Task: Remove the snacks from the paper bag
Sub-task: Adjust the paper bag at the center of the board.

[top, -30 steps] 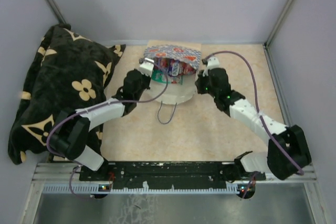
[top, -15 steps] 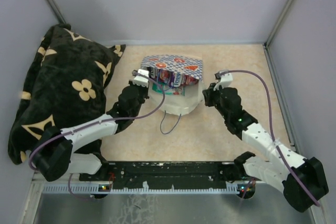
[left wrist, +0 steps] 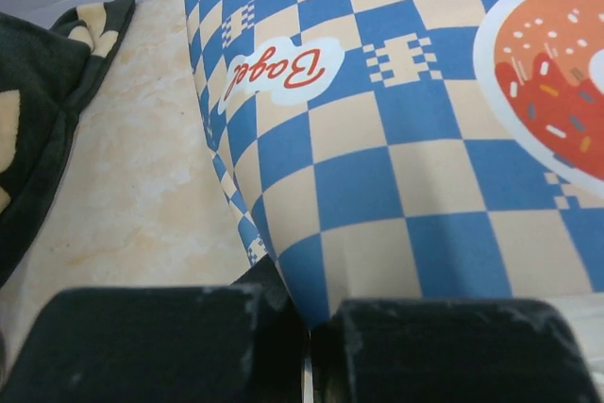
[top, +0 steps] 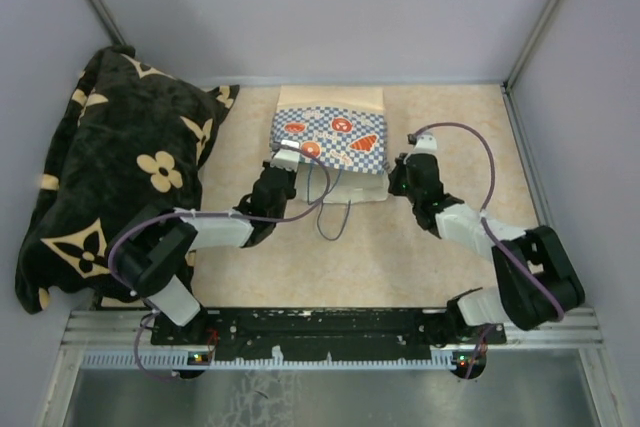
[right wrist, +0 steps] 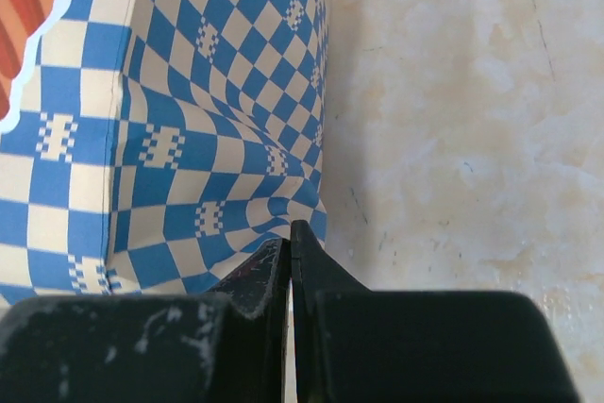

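Well, a tan table [top: 450, 247] sits between grey walls [top: 330, 17], with a dark blanket [top: 130, 167] piled on its left side. The bag [top: 335, 137] is held up near the middle. The left gripper [left wrist: 307, 318] pinches its left edge, and the right gripper [right wrist: 290, 257] is squeezed tight on its right corner.

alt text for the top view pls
A checkered paper bag is held up at centre, the left gripper and right gripper gripping its two sides. A black floral blanket is heaped at left; no snacks show.
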